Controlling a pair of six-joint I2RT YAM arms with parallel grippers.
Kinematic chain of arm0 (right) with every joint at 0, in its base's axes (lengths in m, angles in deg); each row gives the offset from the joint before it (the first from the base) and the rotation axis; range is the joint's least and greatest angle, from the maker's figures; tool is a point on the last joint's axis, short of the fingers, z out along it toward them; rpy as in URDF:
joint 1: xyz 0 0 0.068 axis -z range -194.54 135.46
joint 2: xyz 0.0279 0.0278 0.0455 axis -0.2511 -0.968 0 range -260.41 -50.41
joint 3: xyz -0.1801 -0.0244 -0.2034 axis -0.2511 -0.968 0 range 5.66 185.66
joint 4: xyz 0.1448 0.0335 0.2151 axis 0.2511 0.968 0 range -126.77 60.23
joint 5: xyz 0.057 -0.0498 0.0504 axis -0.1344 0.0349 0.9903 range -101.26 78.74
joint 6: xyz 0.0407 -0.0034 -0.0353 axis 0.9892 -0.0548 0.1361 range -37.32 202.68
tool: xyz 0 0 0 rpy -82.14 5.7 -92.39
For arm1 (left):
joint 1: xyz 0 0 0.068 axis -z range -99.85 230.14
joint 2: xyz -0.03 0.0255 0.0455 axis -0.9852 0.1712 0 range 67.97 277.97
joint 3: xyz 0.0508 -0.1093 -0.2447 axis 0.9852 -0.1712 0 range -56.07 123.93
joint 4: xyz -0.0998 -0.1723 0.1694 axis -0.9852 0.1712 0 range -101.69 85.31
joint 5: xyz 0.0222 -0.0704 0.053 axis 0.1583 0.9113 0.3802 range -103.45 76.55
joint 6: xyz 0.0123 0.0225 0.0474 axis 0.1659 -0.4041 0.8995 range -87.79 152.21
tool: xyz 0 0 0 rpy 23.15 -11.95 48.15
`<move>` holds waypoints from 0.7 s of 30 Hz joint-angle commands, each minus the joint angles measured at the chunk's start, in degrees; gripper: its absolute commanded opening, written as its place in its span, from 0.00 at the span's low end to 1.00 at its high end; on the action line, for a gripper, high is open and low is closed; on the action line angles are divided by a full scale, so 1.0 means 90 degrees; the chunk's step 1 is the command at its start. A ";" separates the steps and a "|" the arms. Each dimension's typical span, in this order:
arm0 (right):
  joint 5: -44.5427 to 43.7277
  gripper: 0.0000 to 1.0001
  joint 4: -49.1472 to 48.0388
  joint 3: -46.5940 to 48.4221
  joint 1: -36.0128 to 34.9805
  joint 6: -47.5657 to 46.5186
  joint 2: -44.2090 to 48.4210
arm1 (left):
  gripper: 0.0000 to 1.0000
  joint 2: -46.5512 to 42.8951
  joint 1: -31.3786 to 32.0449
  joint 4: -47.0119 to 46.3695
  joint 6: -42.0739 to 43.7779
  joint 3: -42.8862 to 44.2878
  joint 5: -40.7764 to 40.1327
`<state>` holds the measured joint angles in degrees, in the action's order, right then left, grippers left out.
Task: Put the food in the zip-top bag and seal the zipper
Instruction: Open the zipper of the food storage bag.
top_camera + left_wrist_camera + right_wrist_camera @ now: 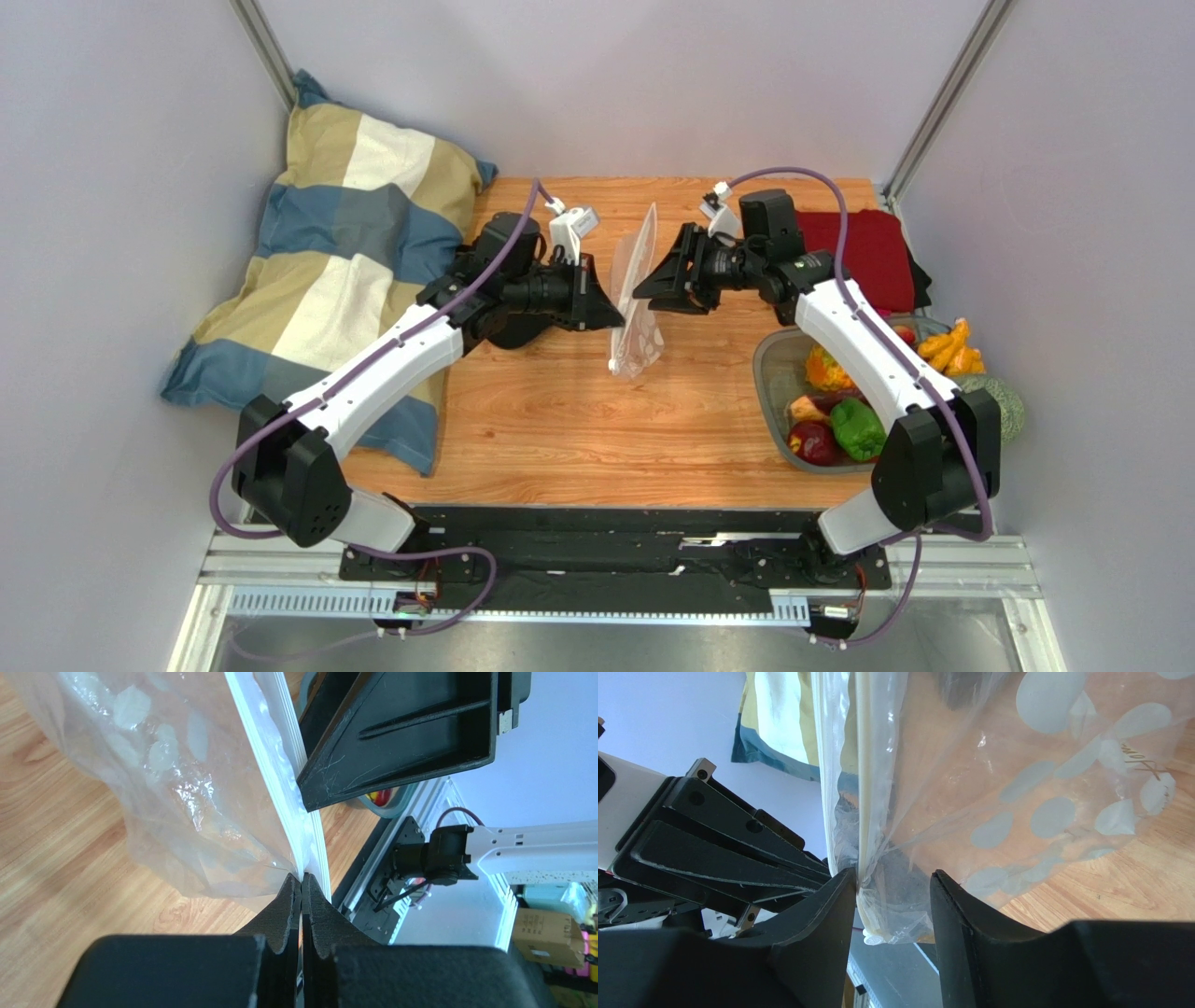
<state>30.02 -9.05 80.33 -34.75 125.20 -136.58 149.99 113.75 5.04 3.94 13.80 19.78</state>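
The zip-top bag (636, 301), clear with white dots, hangs upright above the middle of the table. My left gripper (303, 877) is shut on its whitish zipper (281, 777) edge. My right gripper (892, 896) is open, with the bag's lower corner (899, 910) and the zipper strip (863, 777) between its fingers; the left finger touches the strip. A small white end tab (873, 936) shows below. No food shows inside the bag (1046, 798). The food lies at the right: a green pepper (857, 427), a red fruit (818, 444) and a yellow-orange piece (828, 371).
The grey tray (769, 367) holding the food sits at the table's right edge. Orange pieces (950, 347) and a green item (1004, 406) lie beside it. A red cloth (870, 252) is at the back right. A checked pillow (344, 238) lies on the left.
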 commanded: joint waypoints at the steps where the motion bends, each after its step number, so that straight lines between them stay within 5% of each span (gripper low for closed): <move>1: 0.0238 0.46 -0.0190 -0.0026 -0.0001 -0.0174 0.0014 | 0.00 -0.0119 -0.0013 -0.0218 -0.0081 0.0011 0.0184; 5: 0.0140 0.42 -0.0170 0.0004 -0.0001 -0.0223 -0.0093 | 0.00 -0.0119 -0.0013 -0.0004 0.0045 0.0117 0.0175; 9: 0.0160 0.52 -0.0160 0.0130 -0.0020 -0.0155 -0.0230 | 0.00 -0.0002 0.0084 0.0503 0.0561 0.0303 0.0019; 13: 0.0189 0.52 -0.0258 0.0364 -0.0176 0.0021 -0.0493 | 0.00 0.0105 0.0182 0.0913 0.0865 0.0469 -0.0098; 16: 0.0306 0.44 -0.0278 0.0501 -0.0264 0.0109 -0.0767 | 0.00 0.0184 0.0211 0.1109 0.0953 0.0586 -0.0109; 20: 0.0404 0.00 -0.0054 0.0492 -0.0245 -0.0134 -0.0826 | 0.00 0.0106 0.0182 0.1616 0.1323 0.0879 -0.0702; 21: 0.0375 0.00 0.0227 0.0492 -0.0245 -0.0444 -0.0787 | 0.00 -0.0030 0.0095 0.1714 0.1373 0.0928 -0.0898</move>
<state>31.92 -9.55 82.24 -36.80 125.00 -144.19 151.78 115.41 16.08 11.70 17.75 17.40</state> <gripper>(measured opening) 0.064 0.008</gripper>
